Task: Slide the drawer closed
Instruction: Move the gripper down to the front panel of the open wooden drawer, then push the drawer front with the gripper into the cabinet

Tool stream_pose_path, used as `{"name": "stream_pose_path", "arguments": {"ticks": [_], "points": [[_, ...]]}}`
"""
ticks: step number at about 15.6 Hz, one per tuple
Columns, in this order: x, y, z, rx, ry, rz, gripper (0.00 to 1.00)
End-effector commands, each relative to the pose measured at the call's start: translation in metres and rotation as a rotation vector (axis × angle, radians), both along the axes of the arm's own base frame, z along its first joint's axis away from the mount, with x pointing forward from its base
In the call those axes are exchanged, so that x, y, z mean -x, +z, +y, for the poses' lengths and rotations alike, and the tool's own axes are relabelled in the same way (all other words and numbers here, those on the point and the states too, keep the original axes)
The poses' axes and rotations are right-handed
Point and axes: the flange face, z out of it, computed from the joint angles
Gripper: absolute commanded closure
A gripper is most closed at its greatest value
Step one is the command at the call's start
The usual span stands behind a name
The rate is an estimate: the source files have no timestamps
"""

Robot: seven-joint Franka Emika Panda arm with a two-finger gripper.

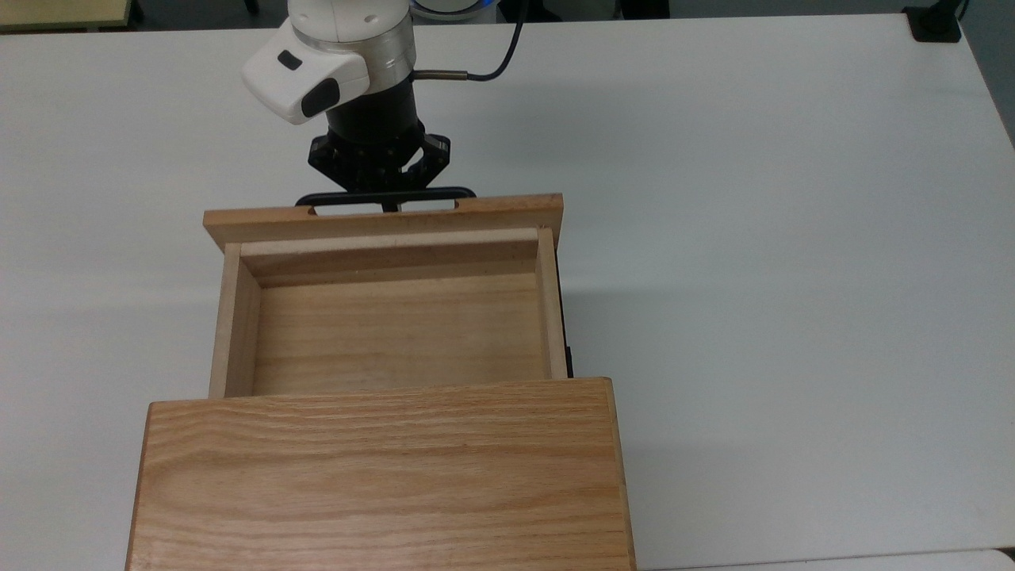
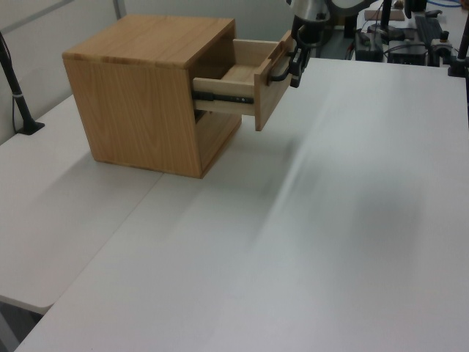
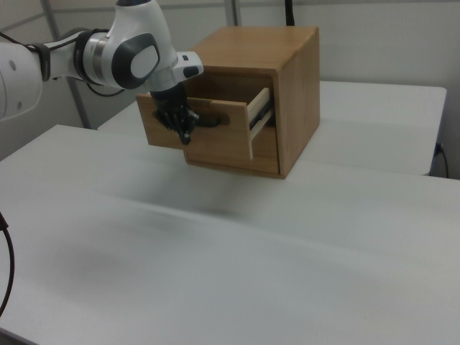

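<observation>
Drawer: one light oak-wood drawer tray (image 1: 396, 333) with a wider front panel and a long thin black metal bar handle (image 1: 444, 193); it stands pulled well out of the upper opening of the cabinet and is empty inside.
Cabinet: one larger grained wooden box (image 1: 381, 476), standing on the white table (image 1: 793, 238); in the left view a black slide rail (image 2: 223, 95) runs along the side of the drawer.
Gripper: one black two-finger gripper (image 1: 386, 198) on the white Panda arm (image 3: 129, 57), pressed up against the middle of the bar handle at the front panel. Its fingers look drawn together, tips at the bar; it holds nothing and does not look wrapped round the bar.
Step (judged): contact is made and the inward push is about to carry the drawer along its rails.
Risk 1: fingertips slip off the thin round bar, above or below it, if the push is not square to the panel.
Risk 2: a push off the panel's centre could skew the drawer on its rails and jam it.
Risk 3: the cabinet is not visibly fixed down; a stiff rail could make the whole box slide across the table.
Count: one open drawer, one handle, one cabinet, one arm.
</observation>
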Motion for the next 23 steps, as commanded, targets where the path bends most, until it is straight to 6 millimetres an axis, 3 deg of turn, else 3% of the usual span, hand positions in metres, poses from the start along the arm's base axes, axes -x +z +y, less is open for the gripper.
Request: {"name": "stream_pose_path", "arguments": {"ticks": [1, 3, 10, 15, 21, 23], "points": [[-0.022, 0.006, 0.003, -0.031, -0.017, -0.145, 1.0], [-0.039, 0.01, 0.003, -0.045, -0.039, -0.253, 1.0], [-0.09, -0.004, 0.006, -0.046, -0.089, -0.546, 1.0], [-0.097, -0.009, 0.005, -0.042, -0.094, -0.68, 1.0], [-0.095, -0.006, 0.006, -0.035, -0.084, -0.676, 1.0], [-0.085, -0.019, 0.01, -0.036, -0.078, -0.628, 1.0]]}}
